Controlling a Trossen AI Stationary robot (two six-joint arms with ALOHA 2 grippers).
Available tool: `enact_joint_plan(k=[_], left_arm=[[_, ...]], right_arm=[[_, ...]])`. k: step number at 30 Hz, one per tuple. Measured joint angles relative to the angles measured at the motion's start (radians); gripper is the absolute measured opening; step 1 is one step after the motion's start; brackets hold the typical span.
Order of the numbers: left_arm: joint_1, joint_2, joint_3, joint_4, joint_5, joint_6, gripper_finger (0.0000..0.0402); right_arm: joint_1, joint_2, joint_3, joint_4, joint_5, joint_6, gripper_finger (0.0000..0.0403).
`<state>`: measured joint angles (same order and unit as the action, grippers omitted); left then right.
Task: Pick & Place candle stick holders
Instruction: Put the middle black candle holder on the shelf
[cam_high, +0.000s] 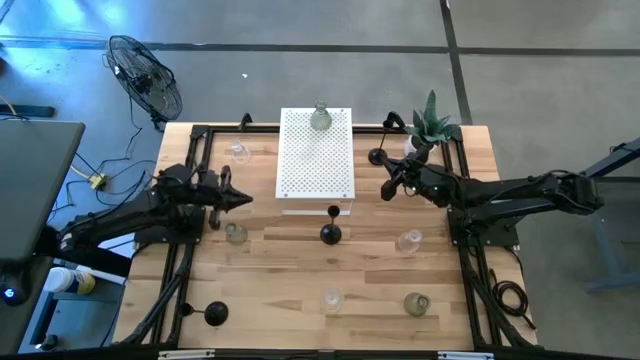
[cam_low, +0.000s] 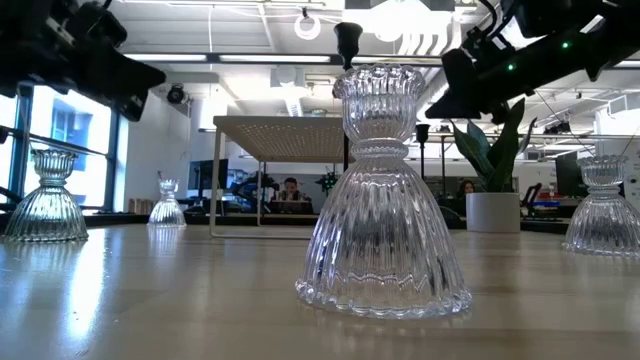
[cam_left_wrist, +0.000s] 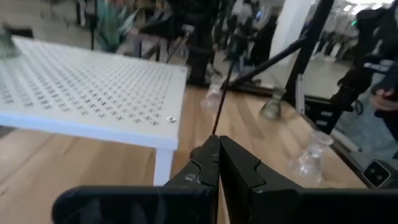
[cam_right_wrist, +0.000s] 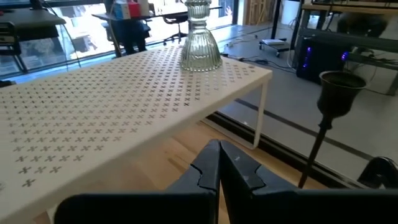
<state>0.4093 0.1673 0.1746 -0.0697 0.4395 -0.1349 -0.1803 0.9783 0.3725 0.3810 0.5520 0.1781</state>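
Note:
Several candle stick holders stand on their bases on the wooden table. Black ones (cam_high: 331, 232) stand before the white perforated box, to its right (cam_high: 378, 156) and at the near left (cam_high: 215, 313). Clear and greenish glass ones stand around them (cam_high: 238, 151) (cam_high: 236, 233) (cam_high: 408, 241) (cam_high: 332, 298) (cam_high: 416, 303). One glass holder (cam_high: 320, 118) stands on the box; it also shows in the right wrist view (cam_right_wrist: 200, 37). My left gripper (cam_high: 240, 200) is shut and empty, left of the box. My right gripper (cam_high: 388, 190) is shut and empty, right of the box, beside a black holder (cam_right_wrist: 333, 106).
The white perforated box (cam_high: 316, 152) stands on legs at the table's far middle. A green spiky plant in a white pot (cam_high: 430, 125) is at the far right. Black frame rails run along the table's left and right sides. In the low view a clear holder (cam_low: 385, 190) fills the foreground.

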Motion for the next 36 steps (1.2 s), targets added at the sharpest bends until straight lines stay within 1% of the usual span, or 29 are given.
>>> enact_joint_plan(k=[3, 6, 11, 16, 19, 21, 23, 25, 27, 30, 33, 36], left_arm=[[-0.042, 0.073, 0.07, -0.053, -0.034, 0.002, 0.0001], [-0.134, 0.169, 0.133, -0.081, -0.097, 0.004, 0.0001], [-0.354, 0.345, 0.258, -0.192, -0.303, 0.005, 0.0], [-0.571, 0.496, 0.397, -0.305, -0.47, -0.037, 0.0], [-0.664, 0.562, 0.42, -0.3, -0.602, -0.086, 0.0], [-0.709, 0.612, 0.42, -0.267, -0.661, -0.113, 0.0], [-0.741, 0.655, 0.42, -0.229, -0.698, -0.126, 0.0], [-0.764, 0.689, 0.42, -0.178, -0.719, -0.125, 0.0], [-0.773, 0.712, 0.42, -0.13, -0.728, -0.111, 0.0], [-0.77, 0.722, 0.403, -0.052, -0.74, -0.087, 0.0], [-0.756, 0.706, 0.338, 0.085, -0.745, -0.052, 0.0], [-0.72, 0.678, 0.274, 0.194, -0.729, -0.045, 0.0]], right_arm=[[-0.003, 0.0, 0.0, 0.001, -0.005, -0.003, 0.0], [-0.003, 0.0, 0.0, 0.001, -0.005, -0.017, 0.0], [-0.003, 0.0, 0.0, 0.001, -0.008, -0.023, 0.0], [-0.003, 0.0, 0.0, 0.001, -0.015, -0.029, 0.0], [-0.003, 0.0, 0.0, 0.001, -0.043, -0.029, 0.0], [-0.003, 0.0, 0.0, 0.003, -0.103, -0.028, 0.0], [0.004, 0.0, 0.0, 0.011, -0.19, -0.019, 0.0], [0.033, 0.0, 0.0, 0.026, -0.252, -0.016, 0.0], [0.078, 0.0, 0.0, 0.047, -0.272, -0.021, 0.0], [0.154, 0.003, 0.0, 0.064, -0.272, -0.018, 0.0006], [0.217, 0.032, 0.0, 0.073, -0.272, 0.017, 0.0033], [0.265, 0.092, 0.0, 0.113, -0.272, 0.042, 0.0078]])
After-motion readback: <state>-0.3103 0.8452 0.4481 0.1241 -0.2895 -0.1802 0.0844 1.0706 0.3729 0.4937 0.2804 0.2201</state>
